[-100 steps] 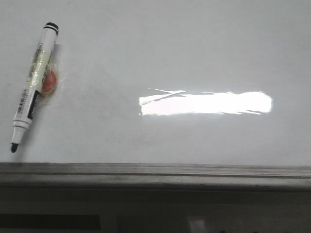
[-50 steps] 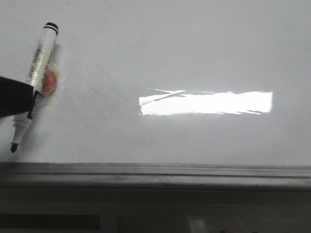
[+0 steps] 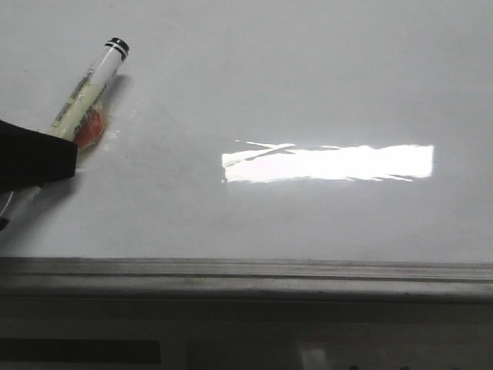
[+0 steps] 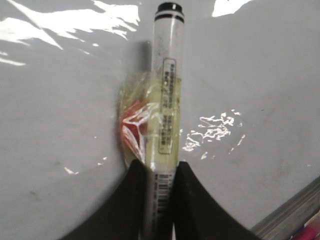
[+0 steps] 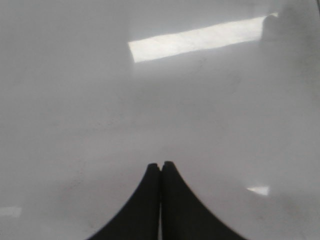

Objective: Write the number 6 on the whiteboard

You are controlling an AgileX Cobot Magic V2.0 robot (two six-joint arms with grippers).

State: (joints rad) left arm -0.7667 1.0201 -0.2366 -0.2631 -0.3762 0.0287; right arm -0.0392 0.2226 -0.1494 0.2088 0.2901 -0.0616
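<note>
Front view: the whiteboard [image 3: 308, 85] fills most of the scene, glossy white-grey, with a grey metal rail [image 3: 246, 276] running along its near edge. A bright rectangular glare [image 3: 327, 163] sits a little right of the board's centre. At the far left, the marker [image 3: 86, 89] lies slanted, its black-ringed back end pointing far and right. A patch of clear tape with a red-orange blob [image 3: 90, 127] clings to its barrel. The left claw [image 3: 31, 160] enters from the left edge as a dark shape covering the marker's nearer part; the tip end peeks out pale below it at the frame's edge. No drawn line shows anywhere on the board, so the number 6 is not written yet.

Left wrist view: the left claw [image 4: 159, 200] has its two black fingers [image 4: 132, 200] pressed against either side of the marker [image 4: 167, 85], clamping the barrel at the barcode label. The taped red-orange blob [image 4: 135, 131] sits beside the barrel, just past the fingertips. The whiteboard [image 4: 55, 100] lies behind, with the rail [image 4: 295, 212] at one corner.

Right wrist view: the right claw [image 5: 160, 165] hangs over bare whiteboard [image 5: 75, 115], its fingertips [image 5: 150, 172] pressed together with nothing between them. The glare [image 5: 195, 40] shows farther out on the surface.
</note>
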